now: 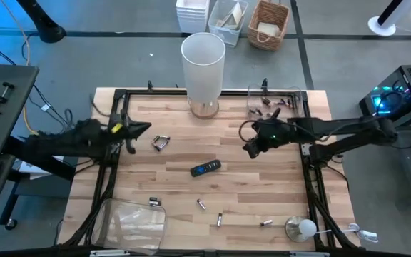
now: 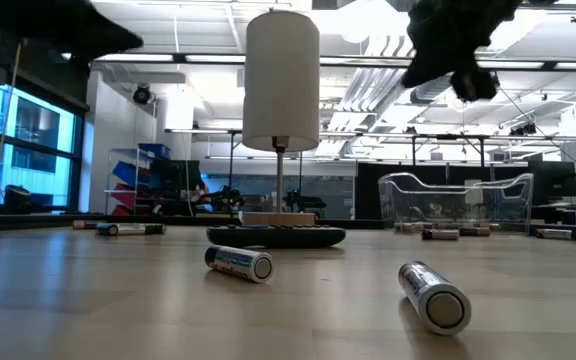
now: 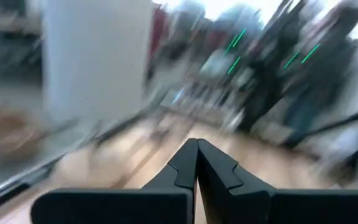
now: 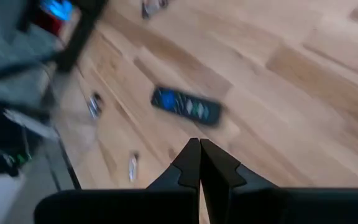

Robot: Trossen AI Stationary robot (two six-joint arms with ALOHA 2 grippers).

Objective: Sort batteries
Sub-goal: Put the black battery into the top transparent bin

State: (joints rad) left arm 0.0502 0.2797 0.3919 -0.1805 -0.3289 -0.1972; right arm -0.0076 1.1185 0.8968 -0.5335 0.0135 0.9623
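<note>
Batteries (image 1: pixel 201 205) lie scattered on the wooden table (image 1: pixel 177 150), several near its front edge, others in a clear bin (image 1: pixel 277 101); no labels legible. Left gripper (image 1: pixel 145 128) and right gripper (image 1: pixel 251 151) hover empty, fingers closed.

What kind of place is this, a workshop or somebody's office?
Probably a robotics lab in an open industrial hall. Two dark arms flank a wooden table strewn with batteries; the low view shows exposed ceiling ducts and equipment racks, and a lit computer tower stands alongside.
</note>
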